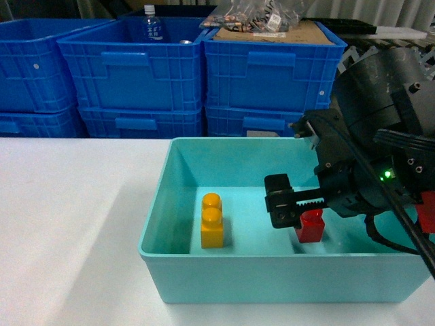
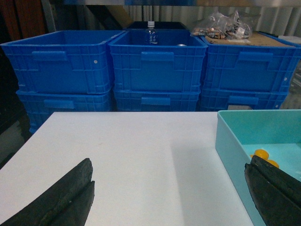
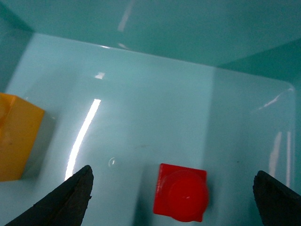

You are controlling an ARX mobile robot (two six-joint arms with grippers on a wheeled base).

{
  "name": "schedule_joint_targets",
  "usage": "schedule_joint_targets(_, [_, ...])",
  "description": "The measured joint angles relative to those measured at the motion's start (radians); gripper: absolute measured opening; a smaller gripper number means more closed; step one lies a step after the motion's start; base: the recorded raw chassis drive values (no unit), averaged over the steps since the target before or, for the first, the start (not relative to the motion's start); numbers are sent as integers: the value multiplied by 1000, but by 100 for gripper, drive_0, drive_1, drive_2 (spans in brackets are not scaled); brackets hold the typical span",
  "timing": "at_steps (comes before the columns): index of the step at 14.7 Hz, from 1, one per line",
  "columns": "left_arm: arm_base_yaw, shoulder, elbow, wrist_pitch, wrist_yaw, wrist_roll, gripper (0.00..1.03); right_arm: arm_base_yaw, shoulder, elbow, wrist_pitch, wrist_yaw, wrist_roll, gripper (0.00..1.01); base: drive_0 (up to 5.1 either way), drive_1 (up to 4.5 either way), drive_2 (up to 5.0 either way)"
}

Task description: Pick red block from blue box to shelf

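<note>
Small glossy red plastic block [image 1: 311,227] with one round stud sits on the floor of the light turquoise rectangular plastic box [image 1: 204,273], right half, near the front wall. Right wrist view: red block [image 3: 181,192] stands upright, stud up, low in frame between the two black fingertips [image 3: 61,202] but touching neither; wide gaps on both sides. Right gripper [image 3: 174,200] is spread wide, holding nothing. Head view: right black gripper [image 1: 293,214] is down inside the box, just above and left of the red block, partly hiding it; green LED lit on the wrist housing.

Taller yellow-orange two-stud plastic brick [image 1: 212,221] stands upright on the box floor, left of centre, well apart from the red block. It shows at the left edge of the right wrist view [image 3: 16,139].

Left gripper [image 2: 169,197] is outside the box, over the white table [image 2: 131,155], left of the box's left wall [image 2: 230,150]. Black fingers [image 2: 66,200] are far apart, nothing between them.

Box rests on the white table. Behind the table, stacked dark blue ribbed plastic crates [image 1: 136,75]; a clear plastic bottle [image 1: 152,27] stands in one, a clear bag of small parts [image 1: 262,15] lies on cardboard on another.
</note>
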Motion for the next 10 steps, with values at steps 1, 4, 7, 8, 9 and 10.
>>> schedule_joint_targets(1, [0,0,0,0,0,0,98,19,3,-8,8,10,0,98,0,0,0])
schedule_joint_targets(4, [0,0,0,0,0,0,98,44,40,-13,48,69,0,98,0,0,0])
schedule_joint_targets(7, [0,0,0,0,0,0,98,42,73,-13,83,131,0,98,0,0,0])
schedule_joint_targets(8, [0,0,0,0,0,0,98,40,82,-8,86,143,0,98,0,0,0])
schedule_joint_targets(9, [0,0,0,0,0,0,98,36,87,-5,87,146,3,98,0,0,0])
schedule_joint_targets(10, [0,0,0,0,0,0,98,36,95,-1,91,154,7,98,0,0,0])
